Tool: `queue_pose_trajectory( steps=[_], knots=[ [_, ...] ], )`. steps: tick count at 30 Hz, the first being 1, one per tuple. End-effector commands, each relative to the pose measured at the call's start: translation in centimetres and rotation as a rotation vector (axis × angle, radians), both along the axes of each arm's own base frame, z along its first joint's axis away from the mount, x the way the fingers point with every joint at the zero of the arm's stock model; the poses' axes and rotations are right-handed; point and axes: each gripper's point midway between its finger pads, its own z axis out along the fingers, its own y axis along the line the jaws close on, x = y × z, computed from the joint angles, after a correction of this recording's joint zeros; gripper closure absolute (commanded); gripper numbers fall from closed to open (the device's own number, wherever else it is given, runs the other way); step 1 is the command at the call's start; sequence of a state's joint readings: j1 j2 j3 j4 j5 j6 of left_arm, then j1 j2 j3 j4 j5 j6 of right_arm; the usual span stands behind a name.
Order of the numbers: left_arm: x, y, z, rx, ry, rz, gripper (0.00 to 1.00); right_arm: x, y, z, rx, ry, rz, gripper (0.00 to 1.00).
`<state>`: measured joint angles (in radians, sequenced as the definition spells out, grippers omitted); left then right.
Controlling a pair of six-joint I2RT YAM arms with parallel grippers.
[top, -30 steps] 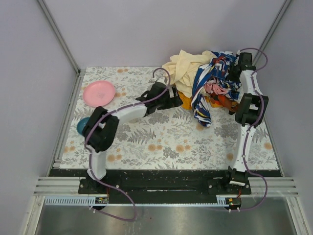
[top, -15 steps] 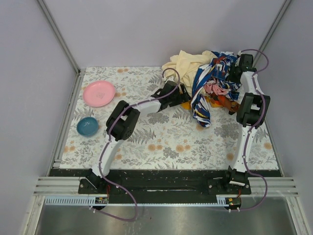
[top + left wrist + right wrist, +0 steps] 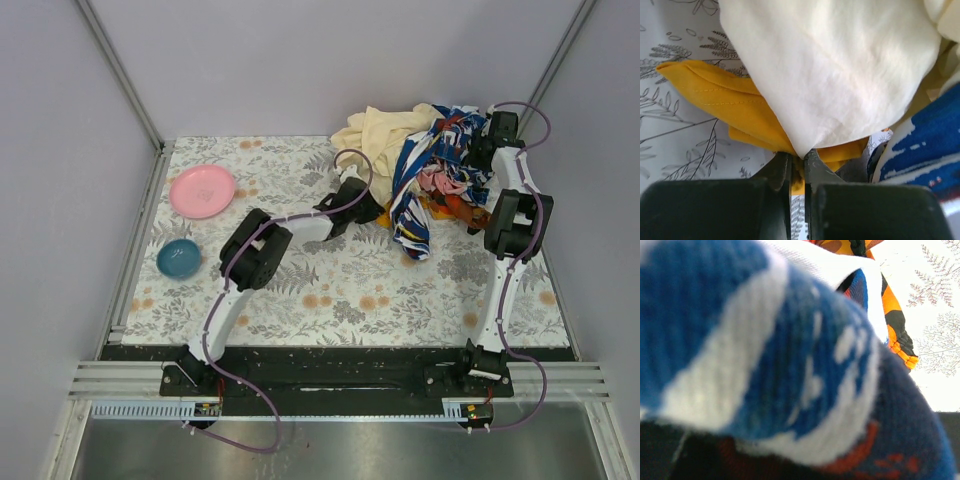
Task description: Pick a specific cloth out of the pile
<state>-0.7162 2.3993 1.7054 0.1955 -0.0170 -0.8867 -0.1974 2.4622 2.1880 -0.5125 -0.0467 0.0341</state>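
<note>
the left gripper [image 3: 798, 159] sits at the bottom centre of the left wrist view, its jaws pinched together on a fold of the cloth [image 3: 735, 107]. this plain mustard piece lies on the table [image 3: 680, 150], tucked under the cream cloth [image 3: 830, 65] at the left edge of the pile [image 3: 430, 170].

to do the pull well, i would draw low and slowly toward the lower left of the top view, so the cream layer slides off rather than coming along.

the right gripper [image 3: 480, 150] is buried in the blue patterned cloth [image 3: 765, 340] at the upper right; i cannot tell whether it is apart or together.

at the left of the top view, the pink plate [image 3: 203, 190] and the blue bowl [image 3: 180, 258] show nothing in them.
</note>
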Motion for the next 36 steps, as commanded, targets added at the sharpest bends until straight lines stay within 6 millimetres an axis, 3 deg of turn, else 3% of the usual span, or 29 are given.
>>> queue_pose_trajectory(
  steps=[1,5,8,15,17,20,26,28,29,30,36],
  knots=[
    [-0.9,0.7,6.5,-0.003,-0.116,-0.011,1.0,-4.5,0.0,-5.0,0.049,0.207,-0.043,0.91],
    [-2.6,4.6,11.3,0.053,-0.216,0.02,1.0,-4.6,-0.2,-5.1,0.051,0.212,-0.055,0.9],
    [-4.0,8.0,16.6,0.095,-0.31,0.052,1.0,-4.6,-0.3,-5.2,0.053,0.212,-0.065,0.89],
    [-10.4,15.4,28.4,0.058,-0.514,0.112,1.0,-4.6,-0.5,-5.0,0.053,0.204,-0.071,0.83],
    [-12.2,16.7,31.3,0.026,-0.582,0.103,1.0,-4.6,-0.2,-5.0,0.059,0.204,-0.055,0.79],
    [-15.3,16.5,34.6,-0.021,-0.652,-0.018,1.0,-4.7,0.0,-4.4,0.059,0.191,-0.031,0.69],
    [-18.5,15.3,37.5,-0.071,-0.681,-0.182,1.0,-5.3,0.0,0.4,0.037,0.11,-0.041,0.48],
    [-19.2,15.0,38.0,-0.095,-0.684,-0.208,1.0,-5.5,0.7,2.8,0.06,0.056,-0.03,0.29],
    [-19.5,14.8,38.0,-0.103,-0.684,-0.225,1.0,-5.7,1.1,3.9,0.072,0.035,-0.015,0.06],
    [-19.8,14.7,38.2,-0.11,-0.687,-0.234,1.0,-6.0,1.4,5.0,0.082,0.018,-0.011,0.01],
    [-21.0,14.9,38.1,-0.137,-0.667,-0.246,1.0,-9.0,2.9,9.6,0.101,-0.015,0.02,0.01]
  ],
)
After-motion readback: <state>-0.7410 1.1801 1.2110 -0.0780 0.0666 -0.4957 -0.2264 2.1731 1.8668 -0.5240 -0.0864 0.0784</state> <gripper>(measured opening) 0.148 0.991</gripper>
